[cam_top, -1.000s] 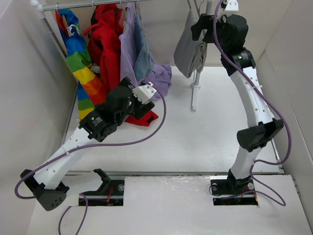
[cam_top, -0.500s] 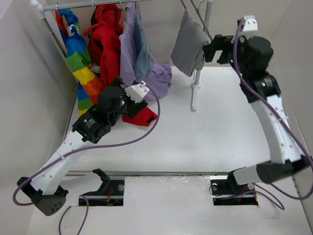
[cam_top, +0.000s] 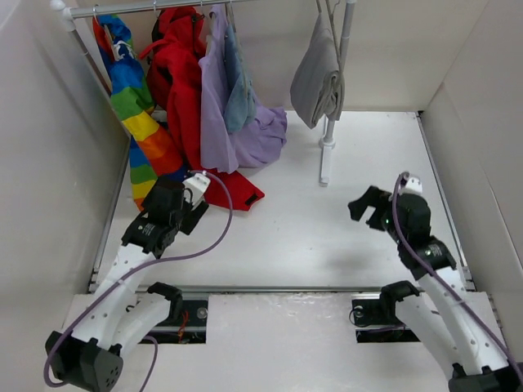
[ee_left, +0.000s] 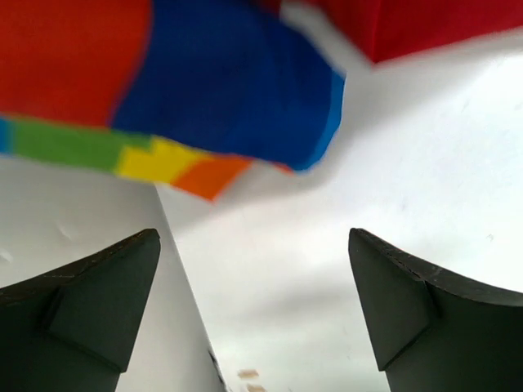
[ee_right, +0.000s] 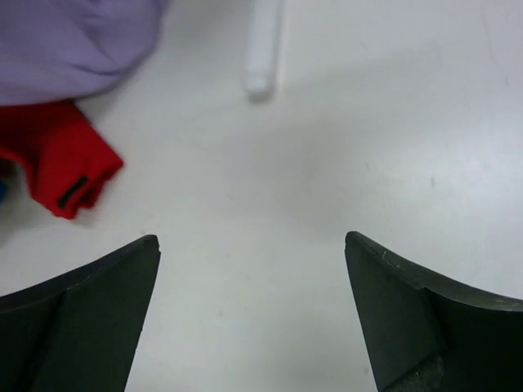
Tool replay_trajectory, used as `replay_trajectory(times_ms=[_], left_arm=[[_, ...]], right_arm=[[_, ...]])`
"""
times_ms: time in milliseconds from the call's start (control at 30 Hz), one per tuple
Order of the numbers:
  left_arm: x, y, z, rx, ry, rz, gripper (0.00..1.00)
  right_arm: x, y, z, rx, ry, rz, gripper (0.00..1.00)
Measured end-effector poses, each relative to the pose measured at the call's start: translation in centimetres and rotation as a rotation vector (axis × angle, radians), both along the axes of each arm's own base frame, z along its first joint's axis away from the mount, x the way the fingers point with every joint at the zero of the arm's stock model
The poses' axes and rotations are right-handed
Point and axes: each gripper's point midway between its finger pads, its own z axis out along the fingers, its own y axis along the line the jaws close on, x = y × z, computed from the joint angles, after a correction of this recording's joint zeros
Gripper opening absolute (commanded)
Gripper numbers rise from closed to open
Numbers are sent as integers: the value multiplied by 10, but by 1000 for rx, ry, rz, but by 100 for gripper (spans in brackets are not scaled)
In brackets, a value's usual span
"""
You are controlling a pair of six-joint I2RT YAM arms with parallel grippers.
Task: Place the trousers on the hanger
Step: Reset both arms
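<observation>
The grey-beige trousers [cam_top: 315, 77] hang folded over the slim grey hanger [cam_top: 330, 18] at the top of the top external view, beside the upright pole. Neither gripper touches them. My right gripper [cam_top: 364, 209] is low over the table at the right, far below the trousers, jaws wide open and empty [ee_right: 253, 314]. Over at the left, my other gripper [cam_top: 173, 201] is open and empty [ee_left: 253, 314] and points at the foot of the rainbow garment [ee_left: 204, 90].
A rail [cam_top: 147, 8] at the back left carries the rainbow garment [cam_top: 135, 106], a red coat [cam_top: 184, 82], a lilac garment [cam_top: 245, 135] and a small blue-grey one [cam_top: 239, 90]. The white stand pole [cam_top: 329, 139] and its foot [ee_right: 263, 49] stand mid-table. Walls close both sides.
My right arm has drawn back from the hanging trousers down to the near right of the table. The left arm has pulled back from the coats toward the near left. The trousers stay hanging.
</observation>
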Motion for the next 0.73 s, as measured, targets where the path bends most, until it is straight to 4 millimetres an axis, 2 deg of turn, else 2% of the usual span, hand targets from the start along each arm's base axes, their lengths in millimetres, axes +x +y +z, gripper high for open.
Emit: replay_trajectory(times_ms=[33, 67, 100, 133, 167, 267, 333, 500, 733], left_arm=[[-3, 8, -12, -1, 26, 37, 99], [-6, 16, -23, -3, 50, 74, 99], [-8, 22, -30, -9, 62, 105, 99], [-9, 29, -36, -20, 68, 141, 99], [-10, 34, -42, -30, 72, 174, 99], [-12, 47, -54, -75, 69, 262, 99], [-13, 53, -59, -106, 70, 307, 99], [-9, 65, -54, -157, 18, 378, 99], [-6, 59, -51, -229, 2, 357, 99]], right_arm=[[-9, -5, -26, 10, 57, -33, 100], [-17, -9, -42, 20, 84, -60, 100], [-25, -13, -53, 32, 101, -89, 100], [-31, -18, -56, 47, 92, -115, 100], [-34, -22, -53, 62, 67, -139, 100], [-37, -35, -23, 124, -66, -219, 100], [-38, -40, -18, 136, -95, -252, 100], [-37, -50, -21, 123, -83, -311, 100], [-31, -51, -37, 90, -11, -330, 100]])
